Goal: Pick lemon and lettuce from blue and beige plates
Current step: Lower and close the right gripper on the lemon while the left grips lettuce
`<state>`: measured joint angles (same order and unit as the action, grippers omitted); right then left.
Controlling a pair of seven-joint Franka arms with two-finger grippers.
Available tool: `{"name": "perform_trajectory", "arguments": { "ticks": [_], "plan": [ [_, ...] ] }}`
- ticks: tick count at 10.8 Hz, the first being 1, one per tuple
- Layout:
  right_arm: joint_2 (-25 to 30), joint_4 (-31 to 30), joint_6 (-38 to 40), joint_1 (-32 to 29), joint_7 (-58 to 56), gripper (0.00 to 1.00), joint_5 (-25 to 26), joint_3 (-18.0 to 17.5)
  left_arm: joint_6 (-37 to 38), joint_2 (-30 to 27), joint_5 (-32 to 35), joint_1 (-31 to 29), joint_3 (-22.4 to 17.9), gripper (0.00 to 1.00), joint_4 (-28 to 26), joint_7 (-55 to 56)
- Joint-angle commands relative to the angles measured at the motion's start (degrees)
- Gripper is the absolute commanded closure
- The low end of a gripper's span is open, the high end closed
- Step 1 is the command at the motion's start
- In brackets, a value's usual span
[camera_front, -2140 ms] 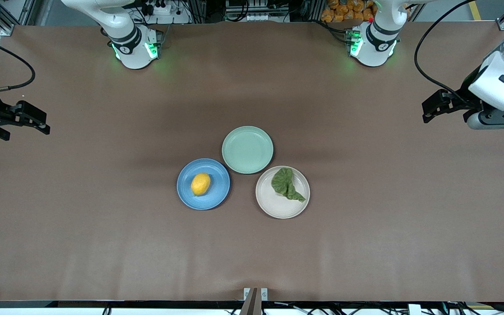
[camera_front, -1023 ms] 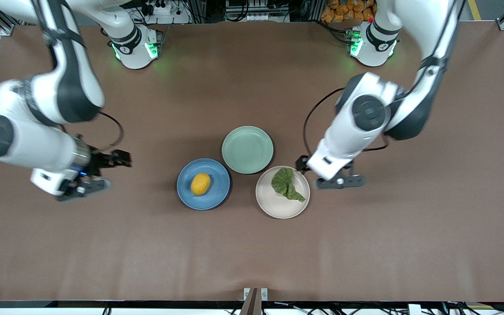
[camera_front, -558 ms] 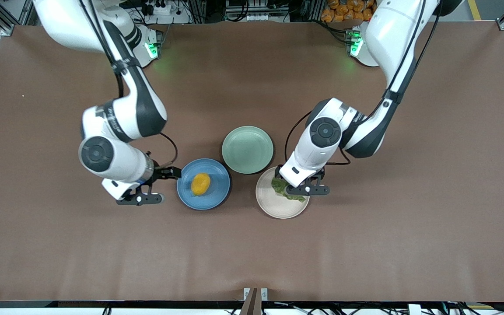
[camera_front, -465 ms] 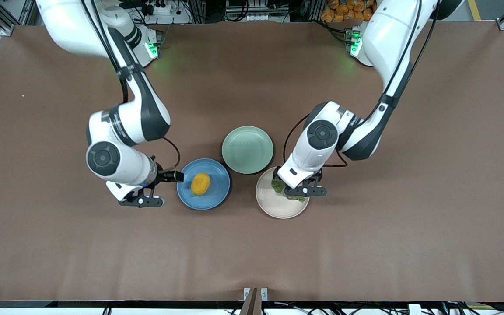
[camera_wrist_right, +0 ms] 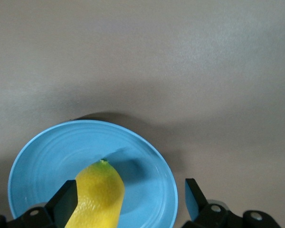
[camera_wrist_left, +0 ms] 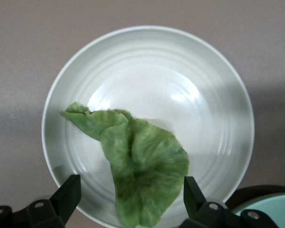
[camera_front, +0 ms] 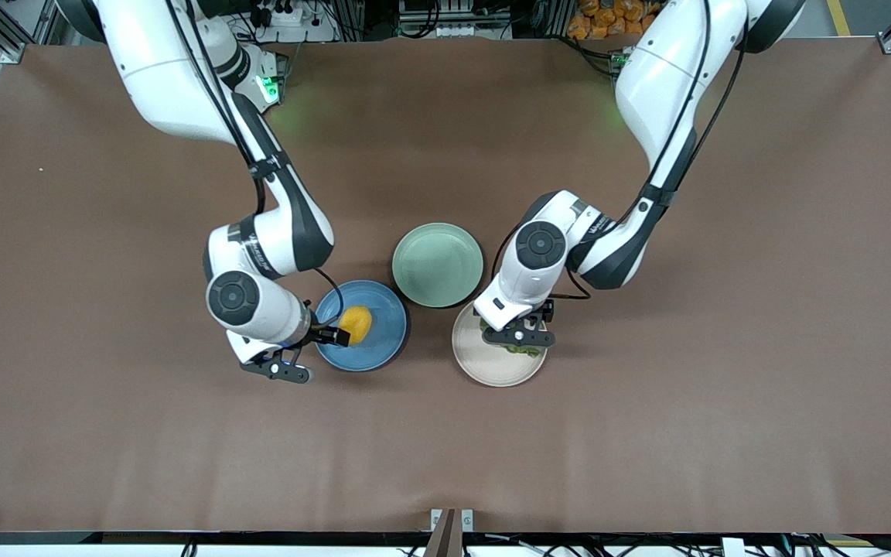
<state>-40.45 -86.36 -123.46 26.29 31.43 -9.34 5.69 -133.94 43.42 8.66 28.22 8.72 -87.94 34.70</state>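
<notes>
The lemon (camera_front: 356, 324) lies on the blue plate (camera_front: 384, 309). My right gripper (camera_front: 335, 335) is open, low over the plate's edge toward the right arm's end. In the right wrist view the lemon (camera_wrist_right: 97, 199) sits between the open fingers (camera_wrist_right: 66, 202), close to one of them, on the blue plate (camera_wrist_right: 147, 180). The lettuce (camera_front: 524, 350) lies on the beige plate (camera_front: 488, 367), mostly hidden under my left gripper (camera_front: 513, 338). In the left wrist view the leaf (camera_wrist_left: 142, 166) lies on the beige plate (camera_wrist_left: 204, 95) between the spread jaws of the left gripper (camera_wrist_left: 131, 192).
An empty mint-green plate (camera_front: 438, 264) stands farther from the front camera, touching or nearly touching both other plates; its rim shows in the left wrist view (camera_wrist_left: 270, 209). Brown table surface (camera_front: 646, 425) lies all around the plates.
Both arms have swung in from the table's ends and come down: the right gripper to the lemon on the blue plate, the left gripper over the lettuce on the beige plate.
</notes>
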Motion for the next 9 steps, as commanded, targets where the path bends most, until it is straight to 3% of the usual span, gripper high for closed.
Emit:
{"name": "perform_trajectory", "arguments": {
  "ticks": [1, 4, 5, 8, 9],
  "plan": [
    [-0.9, 1.4, 0.1, 2.8, 3.5, 0.0, -0.2, 0.5, -1.4, 2.0, 1.9, 1.9, -1.5, 0.12, 1.4, 2.2],
    [-1.4, 1.4, -0.6, 3.8, 6.3, 0.0, -0.4, 0.5, -1.6, 2.4, 2.0, 2.4, -1.8, 0.31, 1.4, 2.7],
    [-1.8, 1.4, -0.7, 4.4, 7.6, 0.0, -0.4, 0.5, -1.6, 2.5, 2.0, 2.5, -2.4, 0.42, 1.4, 2.7],
    [-2.4, 1.2, -2.7, 5.1, 8.1, 0.0, -0.8, 0.5, -1.6, 2.3, 2.0, 2.5, -2.4, 0.94, 1.4, 2.8],
    [-2.9, 1.1, -2.9, 5.1, 8.1, 0.0, -0.9, 0.4, -1.6, 2.1, 2.0, 2.5, -2.4, 1.0, 1.4, 2.8]
  ]
}}
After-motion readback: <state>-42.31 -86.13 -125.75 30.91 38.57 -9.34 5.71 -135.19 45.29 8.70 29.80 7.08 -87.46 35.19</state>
